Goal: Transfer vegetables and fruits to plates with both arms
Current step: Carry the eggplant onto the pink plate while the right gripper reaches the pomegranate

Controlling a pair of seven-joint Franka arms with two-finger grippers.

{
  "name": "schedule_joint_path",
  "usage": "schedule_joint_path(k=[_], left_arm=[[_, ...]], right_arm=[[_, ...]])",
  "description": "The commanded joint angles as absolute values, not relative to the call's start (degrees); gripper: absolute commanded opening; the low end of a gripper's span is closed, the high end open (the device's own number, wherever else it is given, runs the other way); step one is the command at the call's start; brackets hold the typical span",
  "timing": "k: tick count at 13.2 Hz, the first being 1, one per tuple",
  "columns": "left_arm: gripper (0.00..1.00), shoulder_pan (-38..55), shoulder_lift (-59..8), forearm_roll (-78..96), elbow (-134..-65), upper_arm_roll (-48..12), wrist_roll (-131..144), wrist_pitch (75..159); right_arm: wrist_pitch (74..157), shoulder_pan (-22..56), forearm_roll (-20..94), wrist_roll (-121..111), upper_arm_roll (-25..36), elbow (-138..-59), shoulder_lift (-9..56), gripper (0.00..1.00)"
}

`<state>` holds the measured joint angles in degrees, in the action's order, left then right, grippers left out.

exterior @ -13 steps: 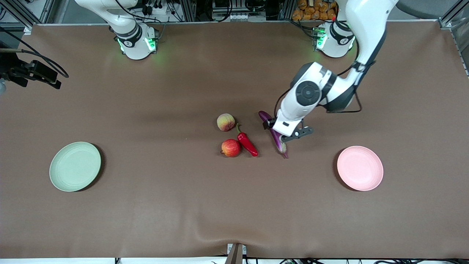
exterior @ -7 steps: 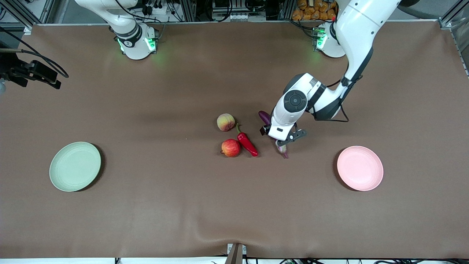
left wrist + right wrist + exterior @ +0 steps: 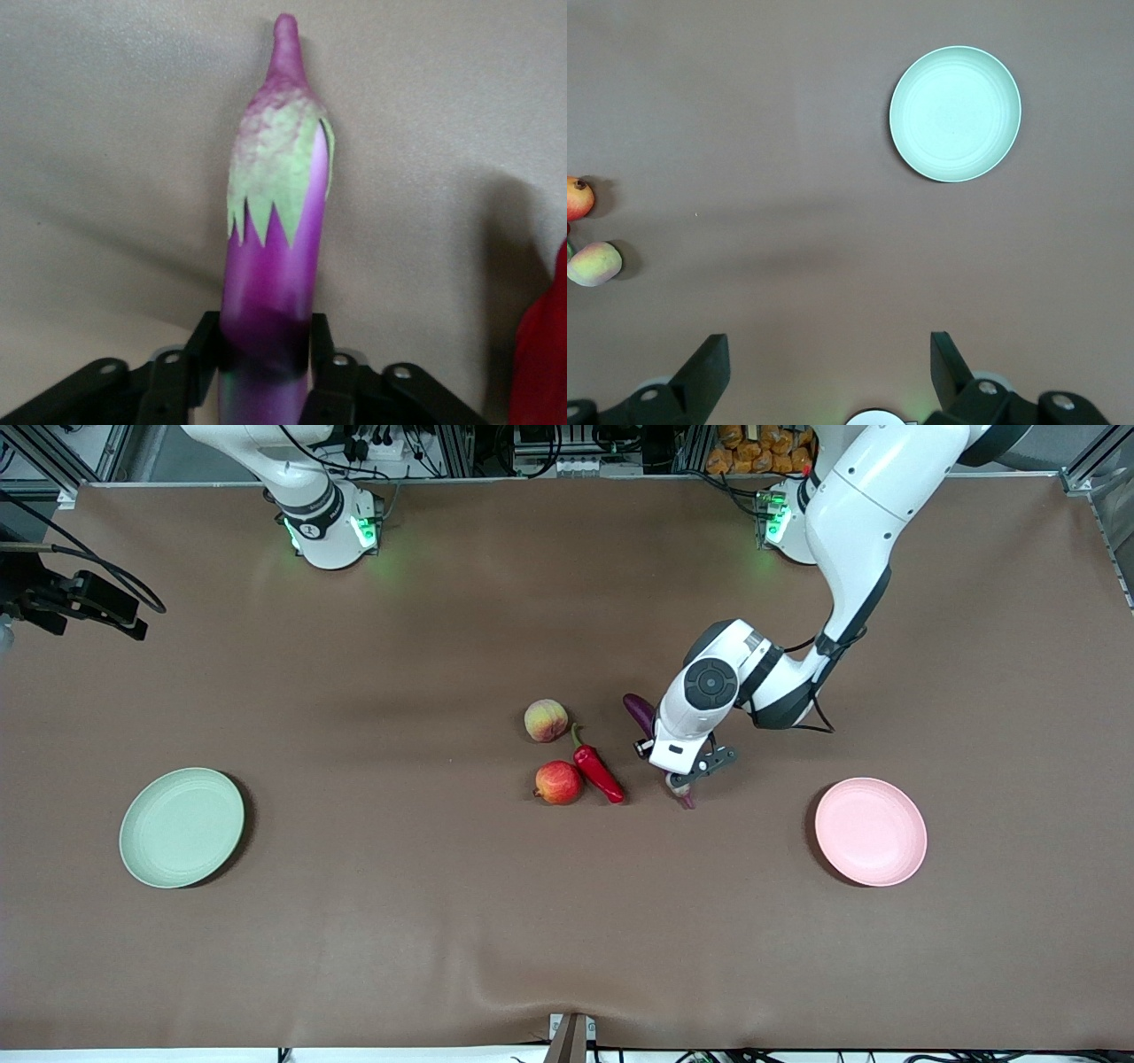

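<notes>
Fingers (image 3: 323, 359) of your left gripper (image 3: 675, 766) pinch the eggplant (image 3: 275, 257) on both flanks at mid-body, low on the table (image 3: 443, 939). Your right gripper (image 3: 824, 363) waits spread wide, high over bare table beside the green plate (image 3: 955, 113).

The eggplant lies beside the chili (image 3: 598, 772), toward the pink plate (image 3: 870, 831). Expect it light, stiff and glossy, so likely slippery; your central hold should keep it balanced. Its long axis runs slantwise, the stem tip nearer the front camera than the chili's tip.
</notes>
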<state>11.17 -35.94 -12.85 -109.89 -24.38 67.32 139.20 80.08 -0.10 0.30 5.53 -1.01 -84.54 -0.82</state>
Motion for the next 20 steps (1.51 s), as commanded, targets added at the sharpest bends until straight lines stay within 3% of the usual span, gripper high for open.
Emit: schedule_joint_path(k=[1, 7, 12, 20], left_arm=[[0.00, 10.1, -35.1, -14.7, -109.4, -24.3, 67.6, 138.5], [0.00, -0.2, -24.8, -16.6, -109.2, -24.8, 46.3, 122.0], [0.00, -14.7, -24.9, -16.7, -109.0, -24.9, 24.5, 122.4], [0.00, -21.1, -28.0, -20.0, -109.1, -24.7, 14.8, 127.9]], right_arm=[[80.0, -0.4, 0.4, 5.1, -1.5, -85.6, -2.1, 1.00], [79.5, -0.7, 0.8, 5.1, -1.5, -85.6, -2.1, 1.00], [79.5, -0.2, 0.8, 5.1, -1.8, -85.6, -2.1, 1.00], [80.6, 0.5, 0.2, 4.9, -1.7, -84.6, -0.3, 1.00]])
